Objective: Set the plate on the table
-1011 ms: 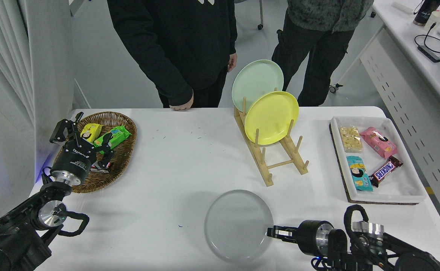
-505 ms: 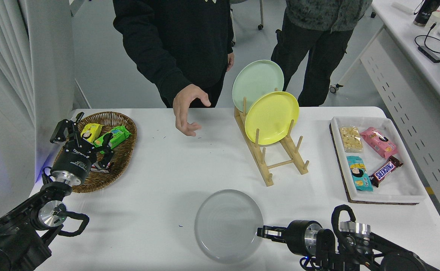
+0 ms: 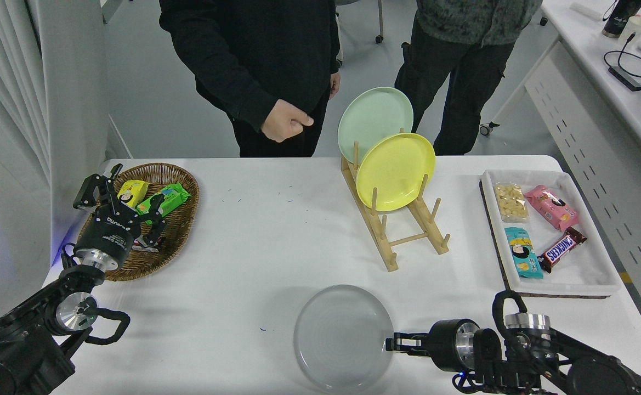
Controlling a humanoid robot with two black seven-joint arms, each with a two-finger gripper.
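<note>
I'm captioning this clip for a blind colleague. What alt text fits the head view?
The right gripper holds the right rim of a light-grey plate low over the near edge of the white table. Behind stands a wooden rack with a yellow plate and a pale green plate. The left gripper sits over a wicker basket.

Setting is reading as a robotics lab or test room inside an office — not a home. Two black robot arms are reaching over a large white table staged like a trial layout: wicker basket of snack packets, wooden rack holding coloured plates, white tray of sweets. Two people are standing at the far edge, watching. A white desk at right is carrying cables, a cup and a mouse — chair castors are showing on the grey floor.
</note>
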